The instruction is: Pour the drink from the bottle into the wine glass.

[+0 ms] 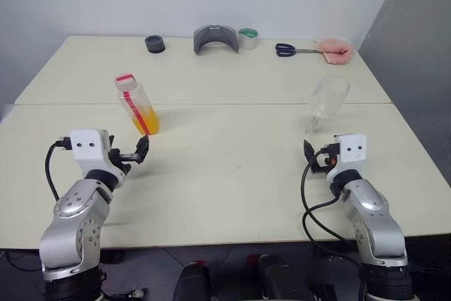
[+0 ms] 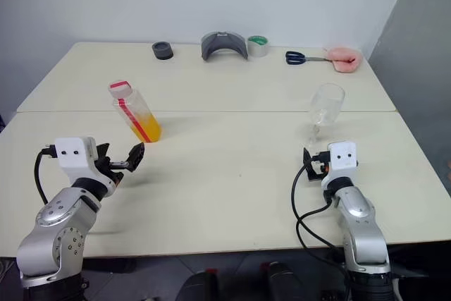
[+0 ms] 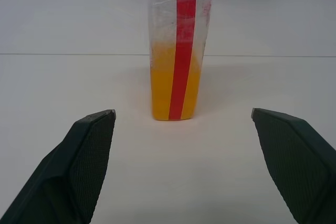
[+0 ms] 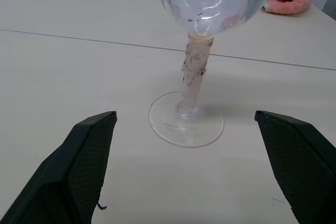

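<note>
- Orange-yellow drink (image 3: 170, 85) is filling the capped bottle's (image 1: 136, 106) lower half, its cap cut off in the left wrist view.
- Left tool (image 1: 140, 150) is gaping, released, short of it.
- Right tool (image 4: 189, 171) is likewise gaping before the wine glass (image 1: 325, 102); its rim is cropped up close.

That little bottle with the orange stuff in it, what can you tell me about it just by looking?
The bottle is small, clear and squarish, seemingly plastic, with a pink-red cap still on and a red-and-white strip running down its side. Orange-yellow drink fills roughly its lower half. It stands on the cream table, on the robot's left side. Nothing grips it: the left gripper sits just short of it, fingers spread wide to either side, not touching.
</note>
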